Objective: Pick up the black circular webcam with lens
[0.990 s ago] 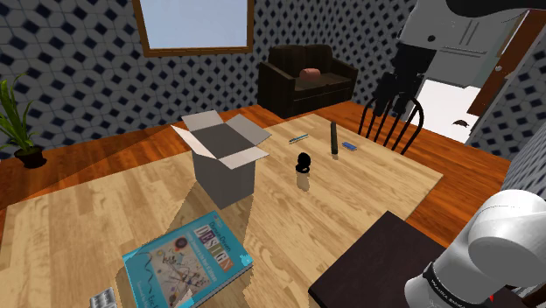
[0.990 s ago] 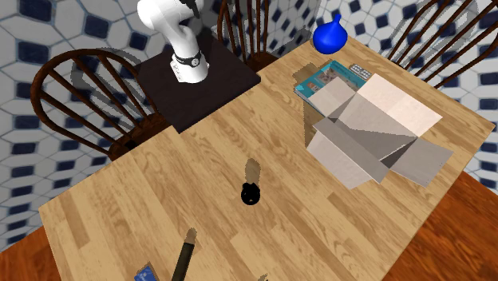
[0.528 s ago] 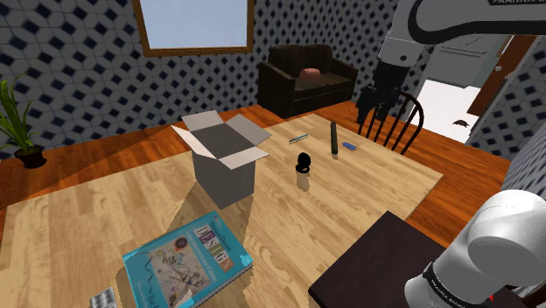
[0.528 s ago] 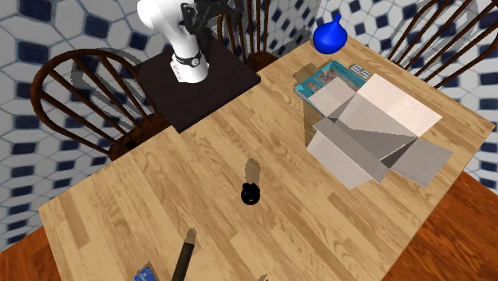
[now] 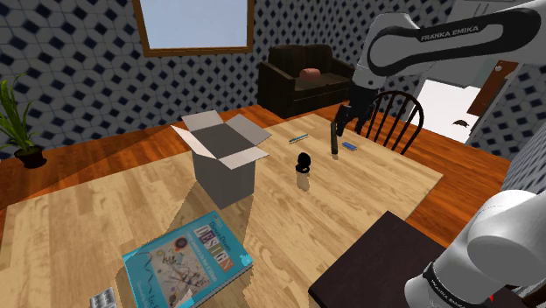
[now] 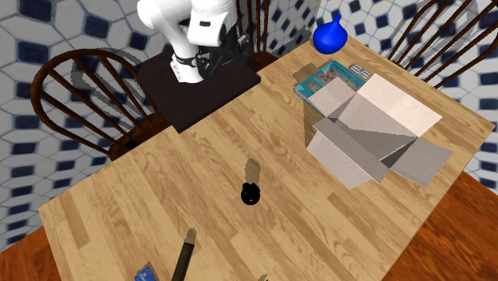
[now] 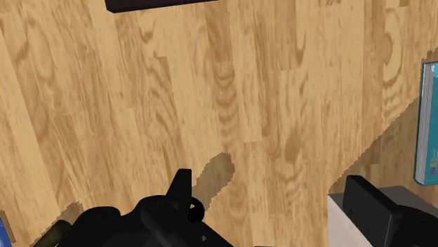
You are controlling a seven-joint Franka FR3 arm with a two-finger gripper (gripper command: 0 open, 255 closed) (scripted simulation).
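The desk (image 5: 105,219) is pale wood with a bold grain and a matt finish, and the floor (image 5: 87,153) is a redder plank wood. The webcam (image 5: 304,160) is smooth black, plastic by its look. The open box (image 5: 226,171) is dull plain card, and the book (image 5: 185,261) has a printed paper cover.

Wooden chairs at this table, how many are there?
3 chairs in the second exterior view: one at its left, one behind the stand, one at upper right. More may be hidden.
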